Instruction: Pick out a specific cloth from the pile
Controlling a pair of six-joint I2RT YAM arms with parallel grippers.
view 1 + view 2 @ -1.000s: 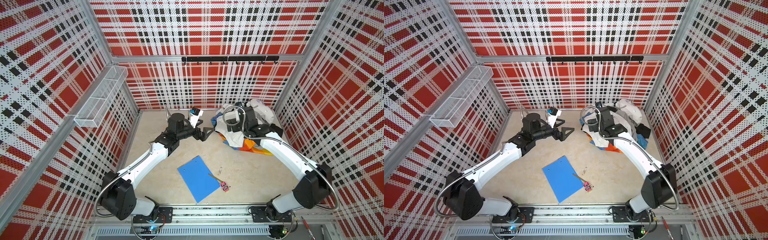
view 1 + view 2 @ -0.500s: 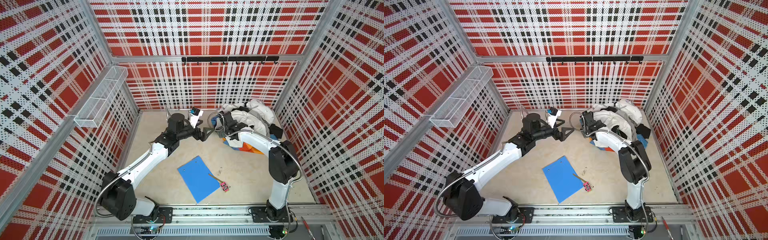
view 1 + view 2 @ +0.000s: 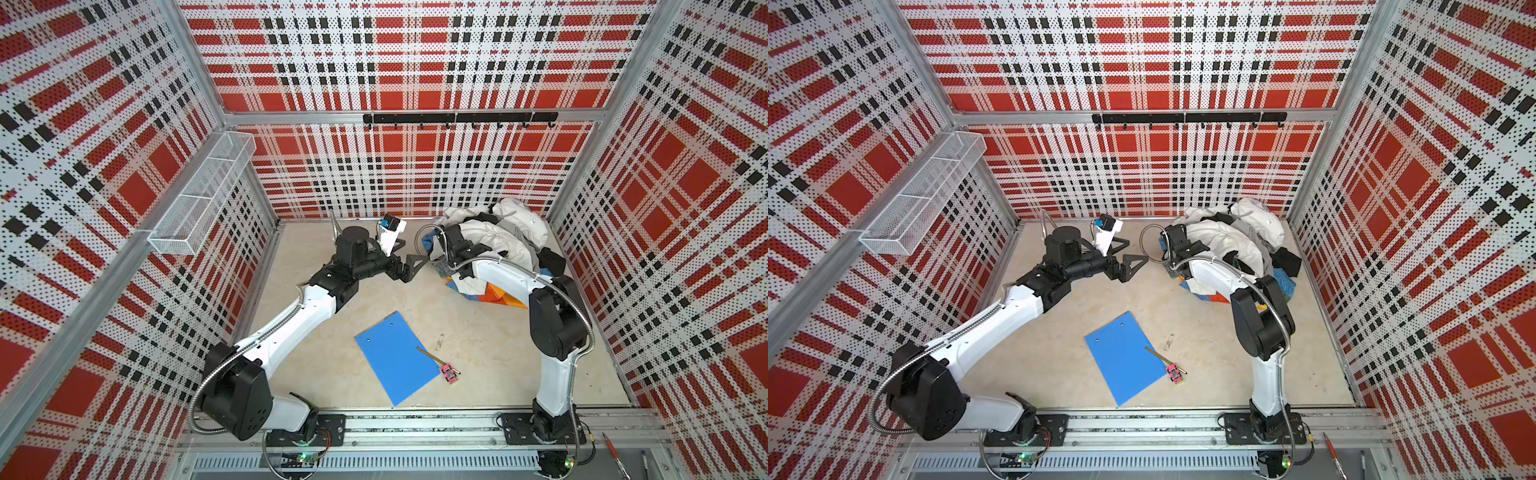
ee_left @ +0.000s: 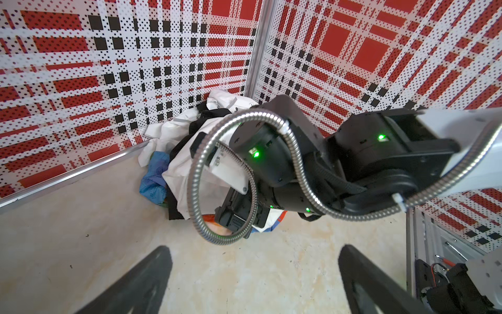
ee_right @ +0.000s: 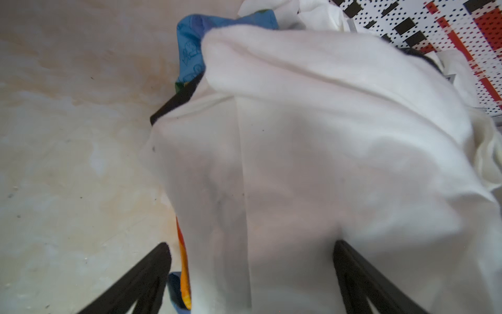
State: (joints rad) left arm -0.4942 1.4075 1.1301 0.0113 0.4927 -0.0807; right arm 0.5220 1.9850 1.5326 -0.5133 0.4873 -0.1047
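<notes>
Right wrist view: the right gripper (image 5: 250, 244) stands wide astride a white fold at the edge of the pile (image 3: 494, 241), and the cloth (image 5: 190, 40) shows only as blue and orange margins under that pile in the back right corner. The left gripper (image 3: 409, 255), also wide, hovers over bare floor (image 3: 395, 299) beside the pile; a wire basket (image 3: 199, 195) hangs on the left wall.

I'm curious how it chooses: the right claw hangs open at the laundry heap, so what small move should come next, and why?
Probably shift the right gripper sideways to the rainbow cloth and close on its orange edge. The open jaws now straddle a white garment, and the cloth only peeks out beside and beneath it.
</notes>
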